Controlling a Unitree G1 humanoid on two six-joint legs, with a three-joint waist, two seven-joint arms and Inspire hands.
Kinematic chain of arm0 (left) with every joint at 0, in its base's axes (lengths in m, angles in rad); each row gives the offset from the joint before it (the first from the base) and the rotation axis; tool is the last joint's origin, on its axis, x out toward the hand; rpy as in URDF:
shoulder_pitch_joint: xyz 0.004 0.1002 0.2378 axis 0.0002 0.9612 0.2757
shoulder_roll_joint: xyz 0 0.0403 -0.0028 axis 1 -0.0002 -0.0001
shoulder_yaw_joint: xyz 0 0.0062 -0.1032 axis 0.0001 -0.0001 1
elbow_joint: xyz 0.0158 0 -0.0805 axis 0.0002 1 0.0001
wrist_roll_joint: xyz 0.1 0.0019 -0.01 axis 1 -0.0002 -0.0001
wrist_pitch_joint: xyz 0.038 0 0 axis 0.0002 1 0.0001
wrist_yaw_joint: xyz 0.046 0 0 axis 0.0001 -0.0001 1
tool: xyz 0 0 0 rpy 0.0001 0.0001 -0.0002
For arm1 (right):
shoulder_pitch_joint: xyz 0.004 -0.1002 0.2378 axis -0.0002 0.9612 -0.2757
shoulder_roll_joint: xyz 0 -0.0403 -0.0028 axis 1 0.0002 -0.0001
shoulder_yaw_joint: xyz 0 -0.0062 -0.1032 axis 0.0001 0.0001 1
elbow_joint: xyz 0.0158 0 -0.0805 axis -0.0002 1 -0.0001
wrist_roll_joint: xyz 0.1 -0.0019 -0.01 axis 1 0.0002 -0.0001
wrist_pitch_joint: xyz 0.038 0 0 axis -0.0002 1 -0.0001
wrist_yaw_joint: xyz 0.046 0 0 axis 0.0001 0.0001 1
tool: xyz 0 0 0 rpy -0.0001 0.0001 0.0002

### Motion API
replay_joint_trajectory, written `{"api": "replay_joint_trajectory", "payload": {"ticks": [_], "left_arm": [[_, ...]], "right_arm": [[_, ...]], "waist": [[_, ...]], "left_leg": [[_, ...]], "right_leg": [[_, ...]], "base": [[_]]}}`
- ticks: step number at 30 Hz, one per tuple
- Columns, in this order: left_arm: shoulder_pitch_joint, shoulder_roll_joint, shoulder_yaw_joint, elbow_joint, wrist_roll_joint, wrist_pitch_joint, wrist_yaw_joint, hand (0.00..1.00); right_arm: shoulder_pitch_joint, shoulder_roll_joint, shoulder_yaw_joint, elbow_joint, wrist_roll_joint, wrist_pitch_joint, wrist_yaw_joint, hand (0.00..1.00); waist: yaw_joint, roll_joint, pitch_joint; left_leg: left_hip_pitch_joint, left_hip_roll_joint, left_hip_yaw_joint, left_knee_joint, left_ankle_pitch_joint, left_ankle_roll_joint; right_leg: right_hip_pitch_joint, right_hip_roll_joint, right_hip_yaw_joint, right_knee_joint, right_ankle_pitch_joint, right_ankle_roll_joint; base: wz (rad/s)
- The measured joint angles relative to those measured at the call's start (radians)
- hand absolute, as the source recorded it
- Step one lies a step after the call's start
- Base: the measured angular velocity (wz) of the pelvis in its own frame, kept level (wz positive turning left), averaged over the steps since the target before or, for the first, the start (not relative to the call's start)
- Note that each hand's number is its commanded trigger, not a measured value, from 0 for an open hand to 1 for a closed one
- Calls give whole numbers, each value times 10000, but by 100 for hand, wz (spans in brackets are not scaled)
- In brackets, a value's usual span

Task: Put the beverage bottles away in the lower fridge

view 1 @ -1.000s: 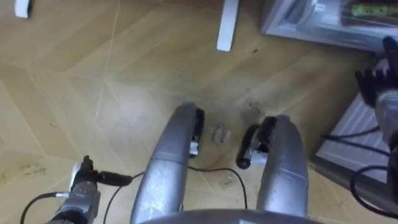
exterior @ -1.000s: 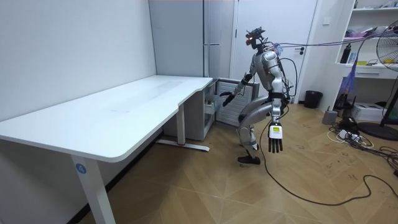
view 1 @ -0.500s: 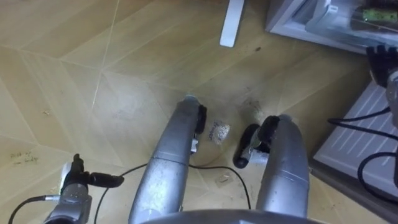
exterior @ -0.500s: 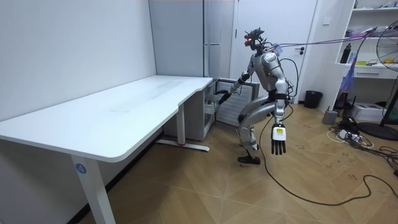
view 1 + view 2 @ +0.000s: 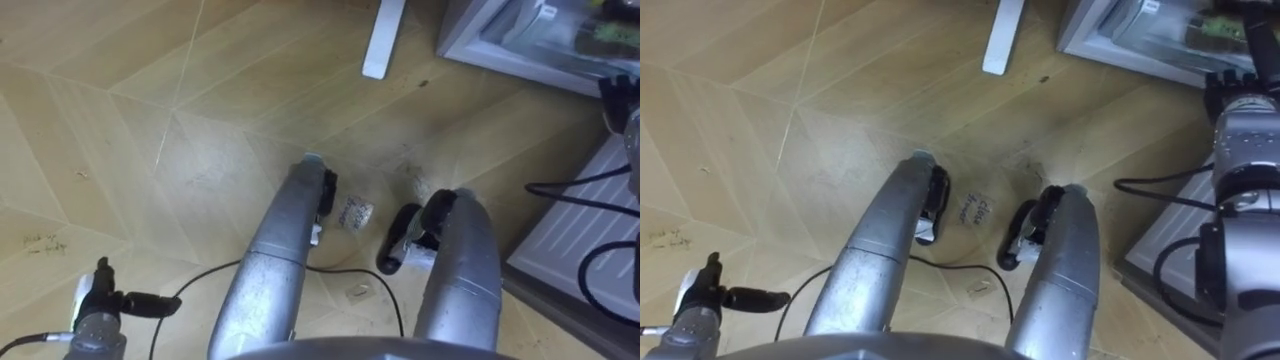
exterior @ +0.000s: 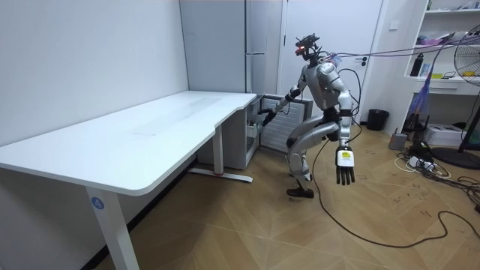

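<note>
I stand bent at the knees in front of the open lower fridge (image 5: 505, 35), whose clear shelf holds a green-labelled item (image 5: 612, 12); I cannot tell if it is a drink. The fridge's white ribbed door (image 5: 575, 225) stands open at my right. My right hand (image 5: 1238, 95) is raised close to the fridge's opening (image 6: 267, 114), and its dark fingers are too unclear to read. My left hand (image 6: 344, 168) hangs beside and behind me with straight fingers, holding nothing. Its forearm (image 5: 95, 320) shows at the lower left of the eye view.
A white desk (image 6: 150, 135) stands on the room view's left, its foot (image 5: 383, 40) just ahead of my feet. A tall grey fridge (image 6: 255, 45) rises behind. A black bin (image 6: 377, 118), shelves and loose cables (image 6: 420, 161) lie on the room view's right.
My left arm has swung back and out, towards the room view's right. The eye view has shifted slightly. The right hand stays by the fridge.
</note>
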Motion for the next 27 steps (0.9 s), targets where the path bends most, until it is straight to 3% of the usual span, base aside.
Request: {"api": "replay_joint_trajectory", "payload": {"ticks": [4,6,11,18,27], "left_arm": [[176,65,-1,9,3,-25,-5,0],[272,241,-1,-13,15,-15,-46,0],[529,498,0,-195,59,46,-229,0],[859,560,-4,-533,299,34,-235,0],[1150,566,-16,-1042,316,-81,-218,0]], "right_arm": [[0,-13,55,-54,223,-240,-122,0],[-1,-13,258,-82,236,-433,-279,0],[-1,-144,361,-408,345,-456,-672,0],[0,-268,386,-997,285,-453,-1190,0],[0,-270,389,-1649,151,-573,-1562,0]], "waist": [[229,-4,11],[285,2,11],[405,21,11],[572,75,13],[560,239,7]], "left_leg": [[6,-9,-56,268,-124,-111],[-17,-9,-120,332,-137,-141],[-7,-12,-219,370,-106,-262],[9,7,-440,749,-219,-658],[79,4,-526,771,-204,-706]], "right_leg": [[8,-12,-19,269,-137,-95],[11,-88,-93,382,-198,-187],[19,-121,-195,545,-307,-356],[75,-98,-353,1002,-613,-664],[202,-122,-467,1041,-651,-725]], "base": [[0],[7],[7],[3],[2]]}}
